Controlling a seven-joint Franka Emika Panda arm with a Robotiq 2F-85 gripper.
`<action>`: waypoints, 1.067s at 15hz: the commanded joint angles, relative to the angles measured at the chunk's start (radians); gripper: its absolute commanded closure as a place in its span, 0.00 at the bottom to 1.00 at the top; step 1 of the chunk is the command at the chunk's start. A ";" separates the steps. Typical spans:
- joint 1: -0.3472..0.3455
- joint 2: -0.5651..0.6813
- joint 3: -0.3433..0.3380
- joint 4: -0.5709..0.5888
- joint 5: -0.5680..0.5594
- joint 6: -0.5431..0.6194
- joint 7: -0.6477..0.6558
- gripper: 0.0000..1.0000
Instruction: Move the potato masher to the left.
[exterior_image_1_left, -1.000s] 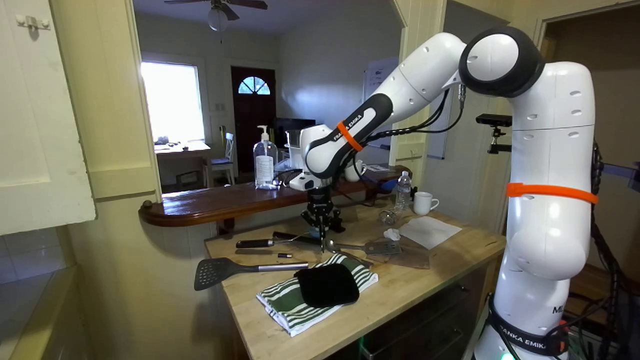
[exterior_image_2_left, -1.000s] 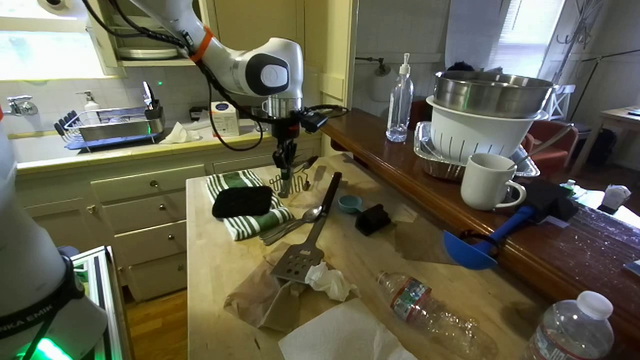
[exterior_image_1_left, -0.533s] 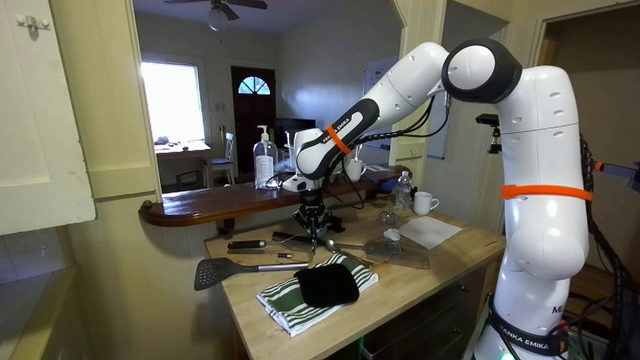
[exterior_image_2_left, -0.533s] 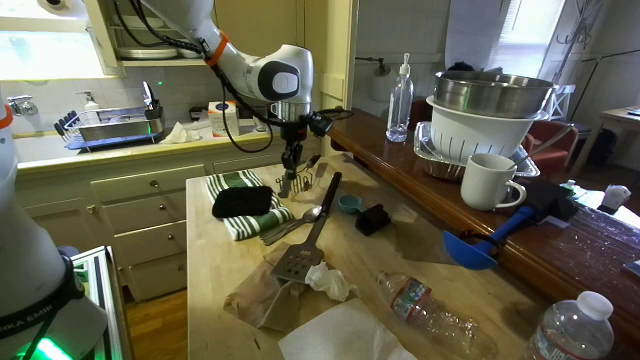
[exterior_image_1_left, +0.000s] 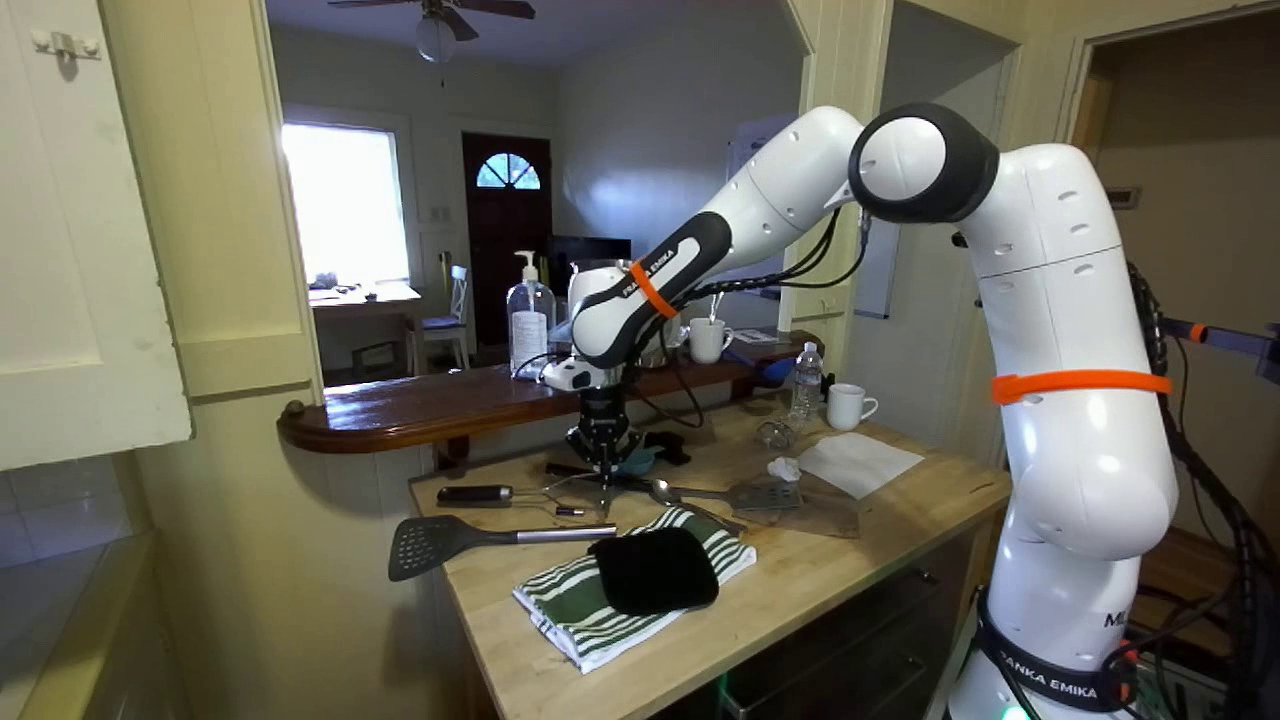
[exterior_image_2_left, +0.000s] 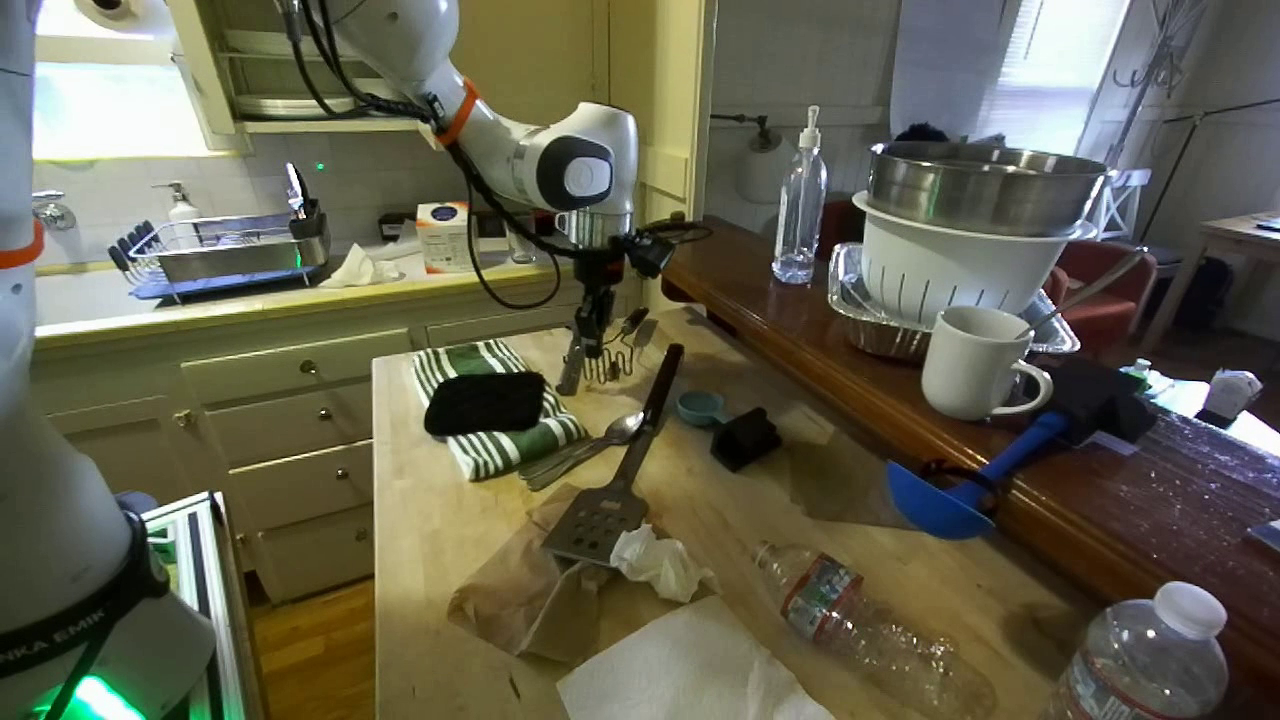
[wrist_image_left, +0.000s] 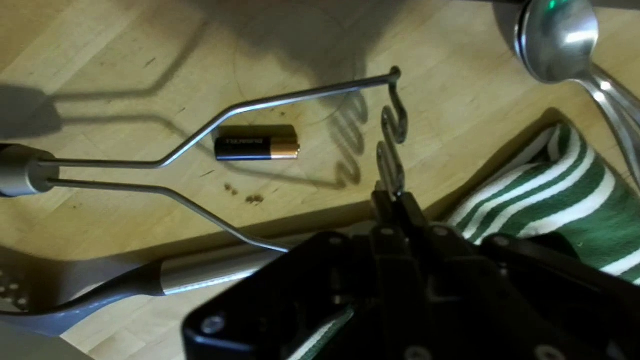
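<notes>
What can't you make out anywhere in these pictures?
Potato masher, wrist view: the fingers hide the spot they grip.
Striped towel, in both exterior views: a black item lies over part of it.
Pump bottle's label, in an exterior view: print too small to read.
Steel bowl, in an exterior view: its near wall hides the bottom inside.
</notes>
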 joint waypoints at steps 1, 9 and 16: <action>-0.005 0.047 0.021 0.059 0.003 -0.022 0.010 0.99; -0.006 0.074 0.024 0.079 -0.011 -0.028 0.032 0.69; 0.021 0.009 0.025 0.062 -0.045 -0.030 0.095 0.24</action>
